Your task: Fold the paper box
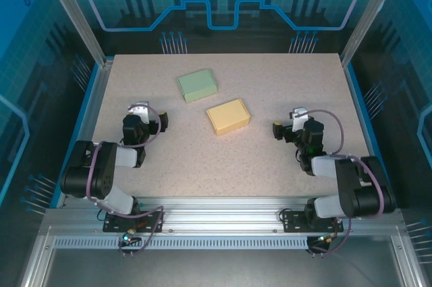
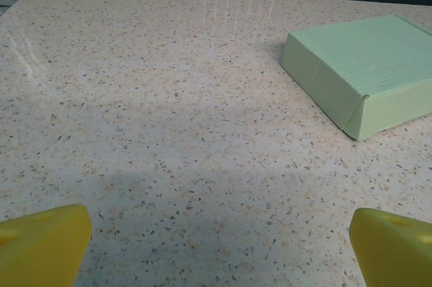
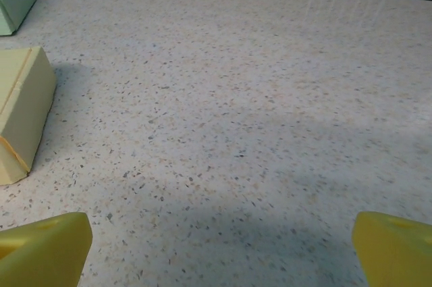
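Your right gripper and left gripper both stand apart, empty. The yellow box lies mid-way up the counter, ahead-left of the right gripper, long axis roughly crosswise. The green box sits ahead-right of the left gripper. Both look already closed, perhaps.

Black-and-grey arms, purple cables, yellow fingertips on left hand and right hand.

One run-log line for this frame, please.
left gripper: open, empty | right gripper: open, empty | green box: closed, untouched | yellow box: closed, untouched
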Motion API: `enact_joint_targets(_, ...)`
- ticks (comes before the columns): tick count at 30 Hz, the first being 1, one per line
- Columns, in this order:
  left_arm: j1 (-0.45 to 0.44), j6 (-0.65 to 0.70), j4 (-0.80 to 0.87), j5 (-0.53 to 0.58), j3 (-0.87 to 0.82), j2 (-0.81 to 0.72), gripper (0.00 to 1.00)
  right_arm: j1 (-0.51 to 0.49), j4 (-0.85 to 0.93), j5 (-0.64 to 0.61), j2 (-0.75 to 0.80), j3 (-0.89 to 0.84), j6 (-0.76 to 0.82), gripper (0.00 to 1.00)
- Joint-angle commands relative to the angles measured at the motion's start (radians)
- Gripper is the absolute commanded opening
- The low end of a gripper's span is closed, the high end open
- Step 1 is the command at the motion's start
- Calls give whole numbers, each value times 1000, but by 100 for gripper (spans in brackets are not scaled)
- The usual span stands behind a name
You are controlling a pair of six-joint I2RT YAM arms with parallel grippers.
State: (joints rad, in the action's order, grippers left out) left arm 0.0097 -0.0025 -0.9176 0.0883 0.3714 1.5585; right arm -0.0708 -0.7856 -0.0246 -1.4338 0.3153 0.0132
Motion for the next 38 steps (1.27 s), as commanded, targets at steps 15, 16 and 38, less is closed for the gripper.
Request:
enact_joint_targets(15, 3, -16, -3, -25, 7, -11, 99, 14, 34, -25, -70, 115, -8, 100)
enact_joint_targets(16, 1, -16, -3, -24, 6, -12, 99, 14, 34, -25, -70, 116, -8, 100)
enact_joint_targets(38, 0, 6, 12, -81, 16, -10, 99, 15, 34, -25, -70, 116, -8, 100)
